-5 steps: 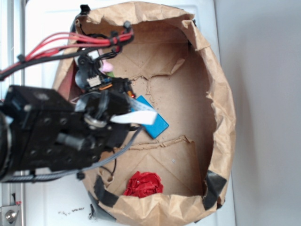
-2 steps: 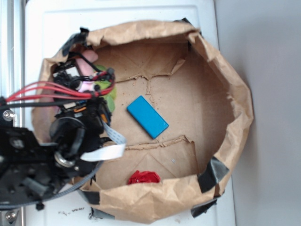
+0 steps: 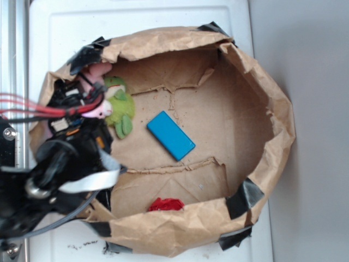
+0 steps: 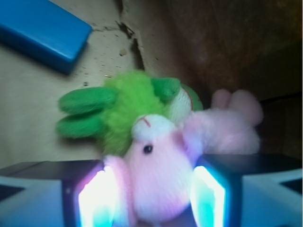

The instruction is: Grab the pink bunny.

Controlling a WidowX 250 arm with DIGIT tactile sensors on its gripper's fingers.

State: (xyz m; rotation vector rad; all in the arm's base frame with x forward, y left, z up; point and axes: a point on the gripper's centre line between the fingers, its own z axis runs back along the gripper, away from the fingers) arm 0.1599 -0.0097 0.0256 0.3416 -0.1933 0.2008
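White tabletop runs under everything, and a wide, crumpled brown paper bag lies on it with its mouth open to the room, patched with dark tape along the rim. Inside on the creased paper floor sits a blue block near the middle, lying flat and apart from the rest. A red wad of fabric is tucked against the near wall, and the bag's rim cuts off its lower part. At the left side of the bag the pink bunny and a green plush toy lie pressed together, the green one towards the block.

From the wrist view the claw has the bunny's head between its two glowing fingers, which press in on both sides, so it is clamped on the toy. The bunny's body and limbs trail off towards the dark bag wall, blurred. From the exterior view the black arm and its red wires cover most of the bunny; only bits of pink show by the bag's left wall.
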